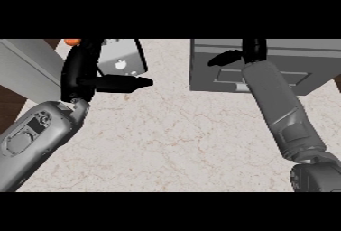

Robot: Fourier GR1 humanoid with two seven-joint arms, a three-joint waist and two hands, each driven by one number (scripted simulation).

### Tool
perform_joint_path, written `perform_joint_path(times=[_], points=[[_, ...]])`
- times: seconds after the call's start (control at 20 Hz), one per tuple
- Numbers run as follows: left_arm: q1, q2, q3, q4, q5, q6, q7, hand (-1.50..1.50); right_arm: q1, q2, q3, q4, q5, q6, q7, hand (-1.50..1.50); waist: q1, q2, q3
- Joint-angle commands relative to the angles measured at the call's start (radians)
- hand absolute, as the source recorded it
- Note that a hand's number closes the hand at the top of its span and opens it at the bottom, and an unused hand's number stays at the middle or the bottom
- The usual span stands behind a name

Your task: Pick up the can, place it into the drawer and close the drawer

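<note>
The grey drawer unit (300,63) stands at the counter's far right, and its front panel (226,76) faces me. My right hand (253,48) lies over its top, thumb (223,58) spread to the left and fingers running straight up past the view's top edge. I cannot make out a can in or near this hand. My left hand (78,67) stands at the far left, fingers up and thumb (126,83) pointing right, open. A grey boxy object (123,56) with a white mark sits just beyond that thumb; I cannot tell whether it is the can.
An orange thing (72,42) peeks out behind the left hand's fingers. A grey slab (23,67) runs along the far left, with dark floor (10,103) past the counter's left edge. Marble counter (180,135) spreads between the two forearms.
</note>
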Motion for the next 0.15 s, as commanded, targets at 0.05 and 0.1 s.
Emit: perform_joint_path(times=[0.05,0.1], points=[[0.036,0.006,0.021,-0.017,-0.018,0.005,0.004,-1.5,-0.045,0.068,-0.082,-0.033,-0.122,0.017,-0.04,-1.5,-0.014,-0.016,-0.006],[0.038,-0.026,0.009,-0.009,-0.034,0.033,0.002,-1.5,-0.065,0.0,-0.094,-0.019,-0.13,0.062,-0.033,-1.5,-0.008,-0.009,-0.006]])
